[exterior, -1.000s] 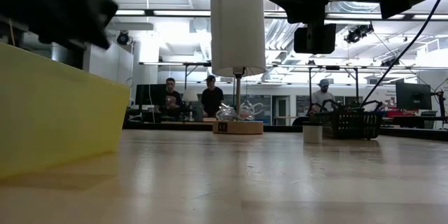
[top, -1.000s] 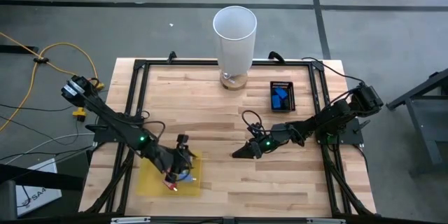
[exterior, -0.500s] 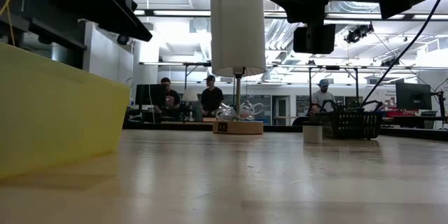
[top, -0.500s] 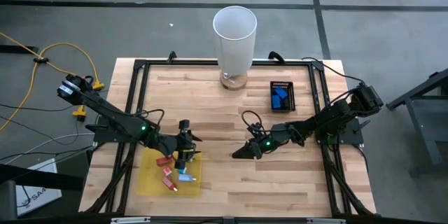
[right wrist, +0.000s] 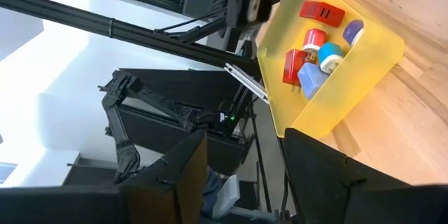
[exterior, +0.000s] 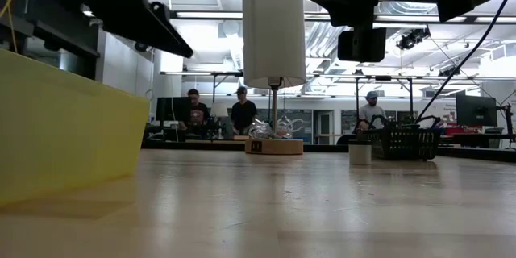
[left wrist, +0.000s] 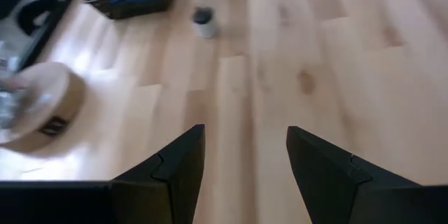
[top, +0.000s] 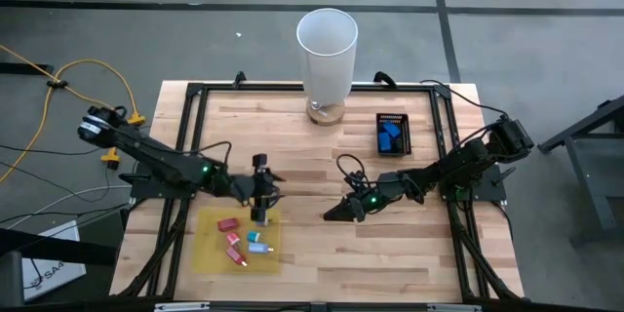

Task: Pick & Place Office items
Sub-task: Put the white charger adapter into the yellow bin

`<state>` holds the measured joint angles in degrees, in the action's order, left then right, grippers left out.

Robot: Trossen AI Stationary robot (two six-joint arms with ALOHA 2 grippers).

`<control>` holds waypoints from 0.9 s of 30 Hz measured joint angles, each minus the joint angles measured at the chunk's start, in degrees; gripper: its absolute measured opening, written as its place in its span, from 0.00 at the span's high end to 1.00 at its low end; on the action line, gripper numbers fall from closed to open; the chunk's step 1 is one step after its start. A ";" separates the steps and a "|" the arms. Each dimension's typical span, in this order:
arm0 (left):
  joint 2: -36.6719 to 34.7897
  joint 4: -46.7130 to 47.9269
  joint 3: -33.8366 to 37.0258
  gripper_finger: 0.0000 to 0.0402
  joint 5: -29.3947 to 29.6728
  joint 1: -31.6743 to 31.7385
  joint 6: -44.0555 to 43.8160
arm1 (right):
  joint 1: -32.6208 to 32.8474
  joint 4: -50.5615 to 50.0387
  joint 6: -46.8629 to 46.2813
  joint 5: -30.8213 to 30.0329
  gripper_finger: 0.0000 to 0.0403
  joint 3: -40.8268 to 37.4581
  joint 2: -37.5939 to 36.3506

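The wooden table (top: 322,244) fills the middle of the high view, framed by black rails. At its far edge stands a tall white cylinder (top: 327,54) on a round wooden base. On the near left lies the yellow bin (top: 210,252), and on the far right sits a small black tray (top: 394,135) with blue pieces inside.

The left arm reaches in from the left, and the left gripper (top: 261,198) hangs at the far edge of the yellow bin, pointing to the right. In the left wrist view its two dark fingers (left wrist: 175,164) stand apart with bare wood showing between them, so it is open and holds nothing. The right arm comes in from the right, and the right gripper (top: 336,214) sits raised near the table's centre, well apart from the bin. Its fingers (right wrist: 178,164) are likewise spread with nothing between them.

The office items (top: 242,242) lie clustered in the yellow bin, just near of the left gripper: red blocks, a small blue or teal cylinder, and what looks like a whitish round piece, though they are too small to sort with confidence. A small grey-and-white cup (left wrist: 204,22) stands alone on the wood near the black tray.
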<state>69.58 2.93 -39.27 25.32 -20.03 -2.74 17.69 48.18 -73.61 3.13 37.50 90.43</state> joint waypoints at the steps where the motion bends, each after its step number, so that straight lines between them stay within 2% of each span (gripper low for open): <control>1: 0.00 -0.20 0.00 0.52 -0.01 1.22 0.98 | -0.01 0.00 0.25 -0.03 0.56 0.00 0.00; 6: 0.00 -5.28 0.02 0.52 -2.51 7.18 4.79 | -0.06 -0.06 4.73 0.27 0.56 0.00 0.00; 9: 0.00 -11.69 0.02 0.52 -10.15 9.88 6.58 | -0.49 -1.00 7.46 0.65 0.56 0.00 0.00; 12: 0.00 -17.14 0.02 0.52 -17.13 11.61 9.11 | -2.04 -1.85 8.92 4.43 0.56 0.00 0.01; 14: 0.00 -19.73 0.02 0.52 -19.36 12.50 11.27 | -3.41 -2.08 9.20 7.58 0.56 0.00 0.02; 19: 0.00 -24.25 0.02 0.52 -19.69 14.59 15.41 | -7.53 -5.79 12.86 13.94 0.56 0.00 0.02; 27: 0.00 -26.36 0.02 0.52 -19.71 17.56 14.93 | -14.28 -8.37 21.12 21.51 0.59 0.00 -1.18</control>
<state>69.58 -23.43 -39.24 5.62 -2.46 12.19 3.40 39.81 -52.49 24.64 37.50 89.25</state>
